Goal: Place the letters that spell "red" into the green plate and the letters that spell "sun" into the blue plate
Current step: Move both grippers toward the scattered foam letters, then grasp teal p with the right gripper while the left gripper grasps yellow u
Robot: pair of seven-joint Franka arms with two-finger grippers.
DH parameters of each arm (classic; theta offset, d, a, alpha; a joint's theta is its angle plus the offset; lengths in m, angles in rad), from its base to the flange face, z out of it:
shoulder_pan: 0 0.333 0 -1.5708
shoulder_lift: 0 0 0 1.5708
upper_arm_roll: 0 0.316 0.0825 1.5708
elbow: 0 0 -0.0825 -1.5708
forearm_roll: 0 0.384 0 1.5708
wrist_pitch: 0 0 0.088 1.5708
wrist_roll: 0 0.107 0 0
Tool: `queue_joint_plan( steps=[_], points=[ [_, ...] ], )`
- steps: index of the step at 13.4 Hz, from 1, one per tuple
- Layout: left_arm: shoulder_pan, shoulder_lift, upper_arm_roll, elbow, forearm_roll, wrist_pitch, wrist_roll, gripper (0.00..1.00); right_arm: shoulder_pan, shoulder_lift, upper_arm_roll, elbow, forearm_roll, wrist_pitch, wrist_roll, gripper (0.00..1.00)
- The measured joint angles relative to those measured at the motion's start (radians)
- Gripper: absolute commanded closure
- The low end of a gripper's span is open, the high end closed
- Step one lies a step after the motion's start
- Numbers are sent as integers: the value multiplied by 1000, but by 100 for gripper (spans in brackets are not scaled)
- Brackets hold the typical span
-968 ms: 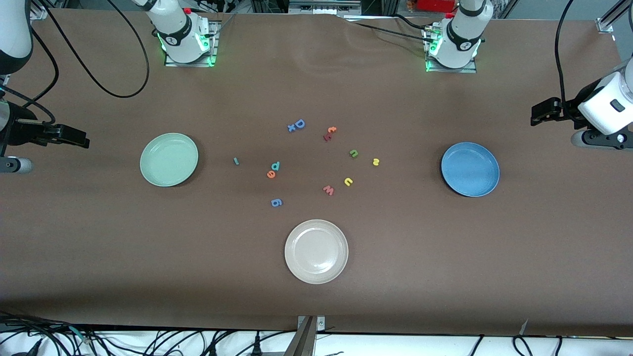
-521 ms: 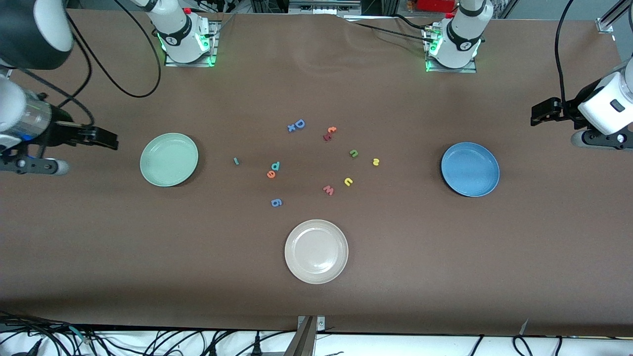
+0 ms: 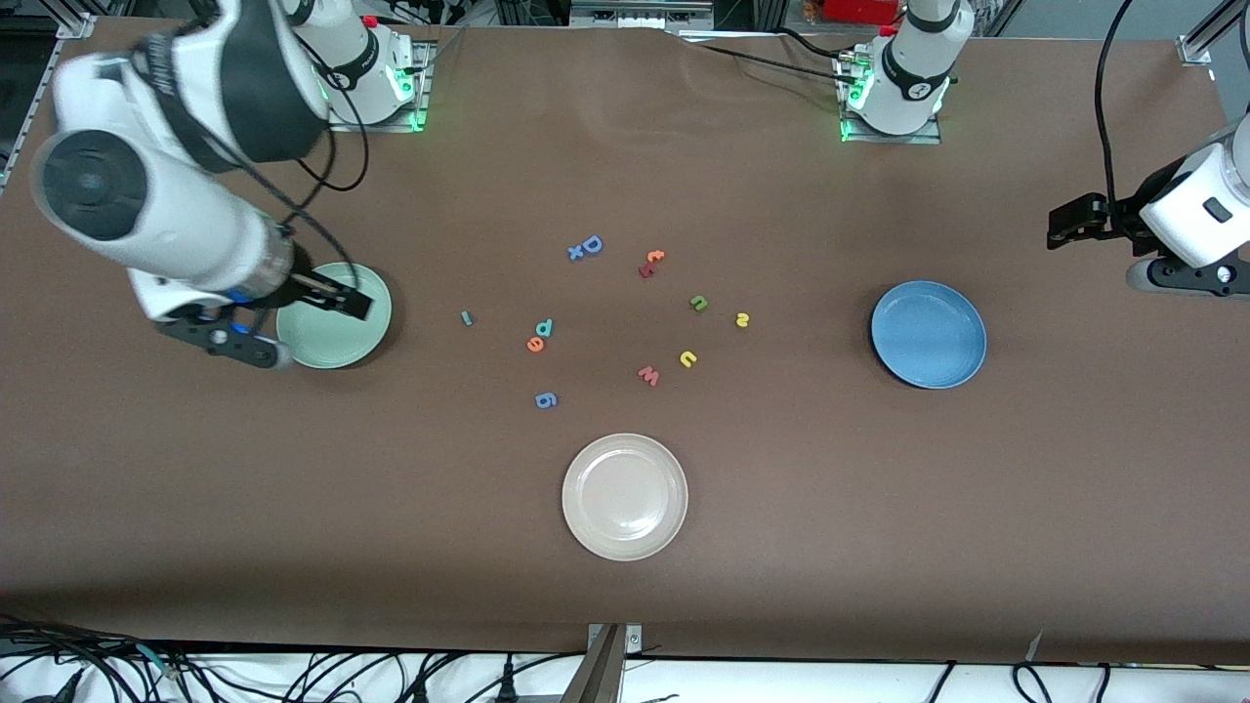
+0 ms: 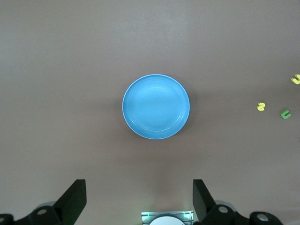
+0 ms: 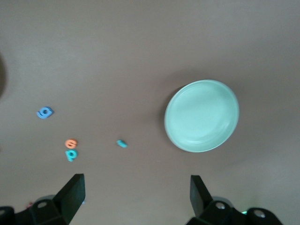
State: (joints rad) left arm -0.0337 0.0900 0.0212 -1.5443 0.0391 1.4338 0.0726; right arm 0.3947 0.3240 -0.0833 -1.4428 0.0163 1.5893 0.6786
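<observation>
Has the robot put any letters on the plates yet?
Not yet. The green plate and blue plate hold no letters. The right gripper, open and holding nothing, is above the green plate; the left gripper waits open at its table end. The teal d, r, orange e, and s, u, n all remain.

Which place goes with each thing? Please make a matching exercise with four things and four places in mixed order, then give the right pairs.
Things:
1. right hand
2. blue plate
3. white plate
4. teal "r"

Places:
A. nearest to the front camera of the three plates
B. on the table between the green plate and the teal "d"
C. over the green plate
D. toward the left arm's end of the table

Pairs: 1-C, 2-D, 3-A, 4-B
</observation>
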Motion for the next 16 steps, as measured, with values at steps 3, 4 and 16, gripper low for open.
queue_joint_plan(
  steps=[3,4,16],
  points=[
    [-27,25,-16,-2,-3,7,-36,0,75,24,1,-81,37,114,188,1],
    [-43,37,-27,-2,-4,18,-71,0,93,27,3,-114,64,150,228,1],
    [-127,190,-170,-108,-90,337,-350,0,313,200,16,-325,110,584,501,1]
  ],
)
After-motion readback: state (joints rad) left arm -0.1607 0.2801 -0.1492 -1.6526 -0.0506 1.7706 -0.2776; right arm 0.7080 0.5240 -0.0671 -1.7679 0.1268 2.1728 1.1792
